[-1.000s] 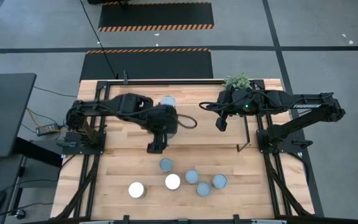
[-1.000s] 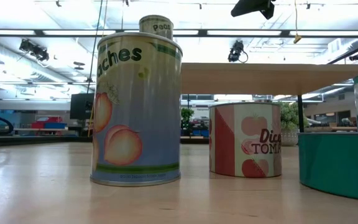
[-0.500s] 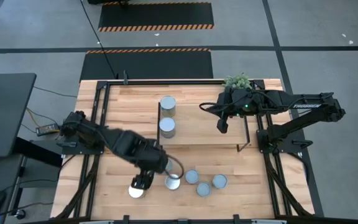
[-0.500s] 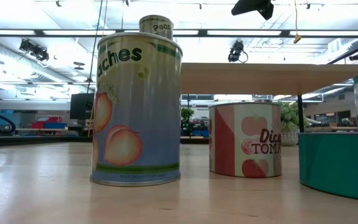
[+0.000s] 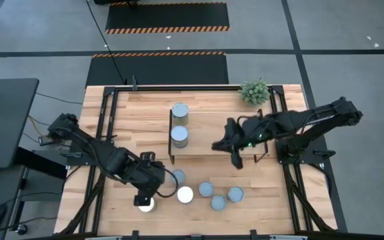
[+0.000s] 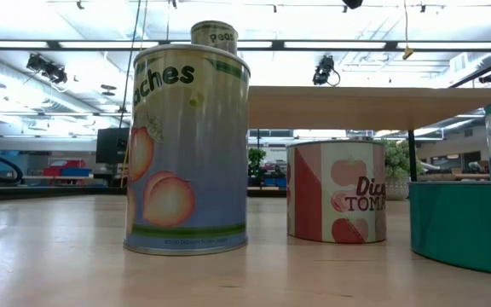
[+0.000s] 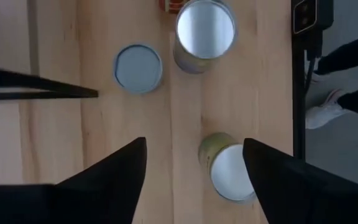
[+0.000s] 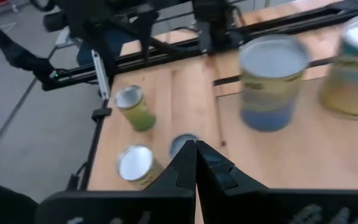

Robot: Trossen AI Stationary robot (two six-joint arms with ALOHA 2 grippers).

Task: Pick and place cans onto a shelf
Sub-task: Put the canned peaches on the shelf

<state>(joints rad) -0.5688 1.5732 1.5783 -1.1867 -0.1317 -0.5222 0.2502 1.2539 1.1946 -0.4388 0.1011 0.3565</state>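
The light-wood shelf (image 5: 212, 143) bears two cans (image 5: 179, 112) (image 5: 179, 136) standing upright at its left end. Several more cans stand on the table in front of it, among them a white-topped one (image 5: 185, 195) and blue-grey ones (image 5: 205, 189) (image 5: 235, 194). My left gripper (image 5: 143, 199) is open above the white-topped can at the near left (image 7: 230, 173); the can shows between the fingers, close to one of them, and I see no touch. My right gripper (image 5: 237, 159) is shut and empty at the shelf's near edge, as the right wrist view (image 8: 196, 155) shows.
A small green plant (image 5: 255, 90) stands at the table's far right. The low view shows a peaches can (image 6: 187, 149), a tomato can (image 6: 337, 189) and a teal can (image 6: 467, 222) close by, with the shelf board (image 6: 356, 107) behind. A person's legs (image 7: 347, 81) show beyond the table's edge.
My left gripper has gone from the shelf's left end, where a second can now stands, toward the table's near edge and is now over the near-left can. My right gripper has gone from above the shelf toward its near edge.
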